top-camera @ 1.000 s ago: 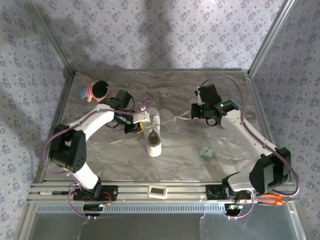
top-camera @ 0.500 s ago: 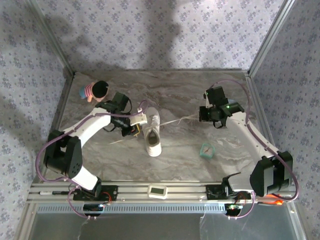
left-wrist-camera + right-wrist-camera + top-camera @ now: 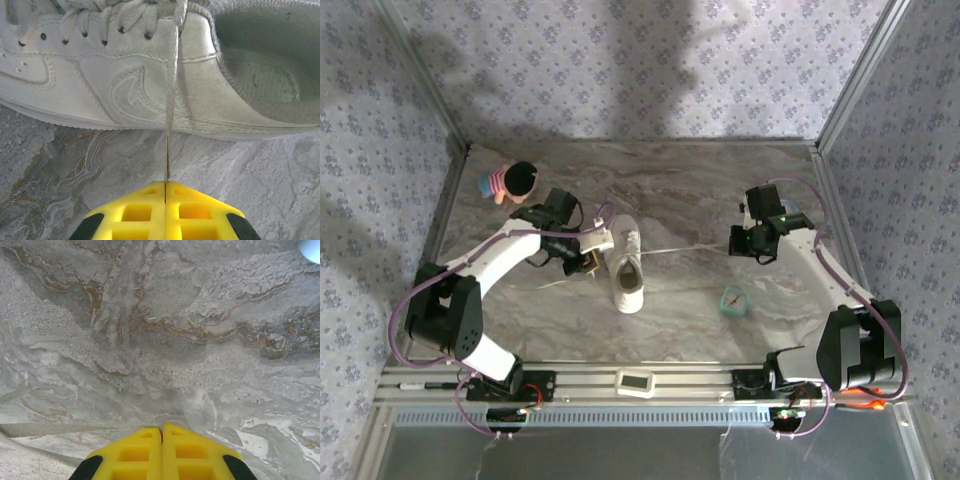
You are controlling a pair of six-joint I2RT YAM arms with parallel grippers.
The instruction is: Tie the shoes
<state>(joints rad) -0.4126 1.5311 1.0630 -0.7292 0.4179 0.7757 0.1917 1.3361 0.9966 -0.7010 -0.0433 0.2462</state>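
White sneaker (image 3: 627,268) lies on the surface (image 3: 700,200), probably light and soft; its laces (image 3: 172,75) look thin, floppy, slippery, so I'd grab near the tips; left pincer (image 3: 165,186), just left of the sneaker, is clamped on one; right pincer (image 3: 161,431), well right of it, pinches the other taut

White low-top sneaker (image 3: 627,265), upright on its sole, laces (image 3: 171,100) stretched sideways

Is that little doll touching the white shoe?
No, the doll sits near the far left corner, clearly apart from the sneaker in the middle.
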